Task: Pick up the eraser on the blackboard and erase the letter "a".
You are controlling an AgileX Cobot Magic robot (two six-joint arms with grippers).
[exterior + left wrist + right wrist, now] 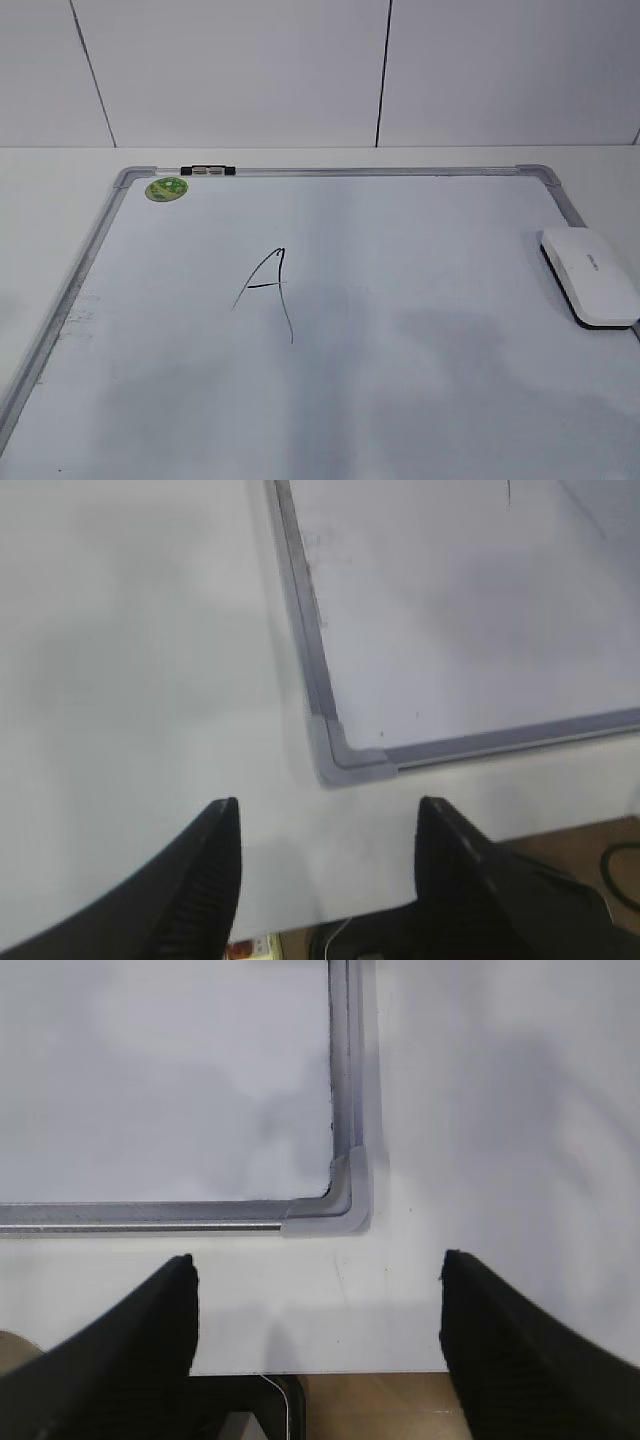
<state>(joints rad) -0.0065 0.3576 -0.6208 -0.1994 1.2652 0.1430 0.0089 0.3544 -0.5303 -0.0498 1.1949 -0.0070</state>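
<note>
1. You are at the very start: the eraser [592, 276] lies untouched at the right edge of the blackboard [420, 300], overhanging its right frame, well apart from both arms. Neither arm shows in the exterior view.

2. The only letter you can see is a tall angular "A" [268, 290], left of the board's middle. No small cursive "a" is visible in any view, so judge the target with care before wiping.

3. The left gripper [328, 865] has its jaws spread and empty, hovering over bare table [130, 680] near the board's near-left corner [340, 755].

4. The right gripper [318, 1320] is likewise spread wide with nothing between the fingers, above the near-right corner [345, 1200].

5. Your next move likely falls to the right arm, the closer one: carry it far and slightly right to the eraser, line the fingers across its narrow width, then descend and close.

6. The exterior view alone shows the eraser, the letter, the green sticker [167, 188] and the clip [207, 171] on the far frame. The wrist views alone show the grippers and near corners; the left one catches only a stroke's tip at its top edge.
</note>
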